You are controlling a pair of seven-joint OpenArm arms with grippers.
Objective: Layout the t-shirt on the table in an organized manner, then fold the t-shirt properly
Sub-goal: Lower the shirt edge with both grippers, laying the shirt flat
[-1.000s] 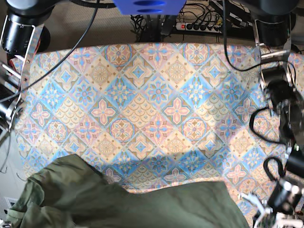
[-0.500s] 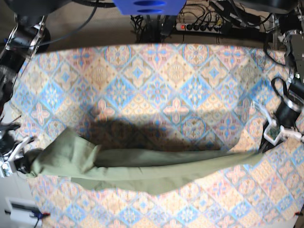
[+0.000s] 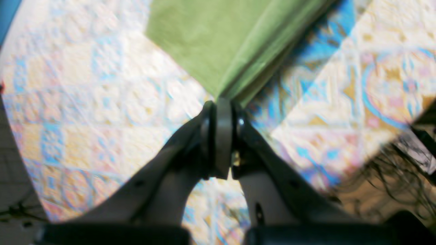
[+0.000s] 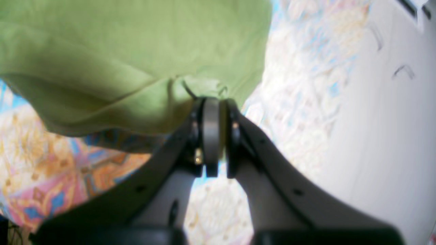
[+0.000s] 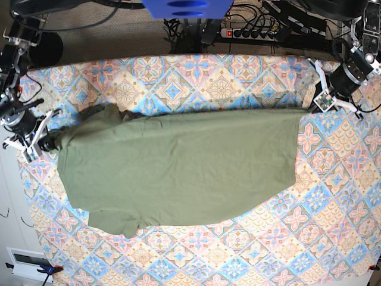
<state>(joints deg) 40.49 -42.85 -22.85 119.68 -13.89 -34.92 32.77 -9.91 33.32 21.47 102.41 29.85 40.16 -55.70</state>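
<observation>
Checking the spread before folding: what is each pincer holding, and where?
Both hold the t-shirt: left pincer shut on a corner of the fabric, right pincer shut on the opposite end's edge.

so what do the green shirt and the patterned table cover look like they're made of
The t-shirt looks like soft matte knit, probably cotton: it drapes, creases and bunches where each pincer pinches it. The table cover seems a thin printed cloth or vinyl lying flat; its tile pattern is print, not real tile. Which of the two, the views leave open.
</observation>
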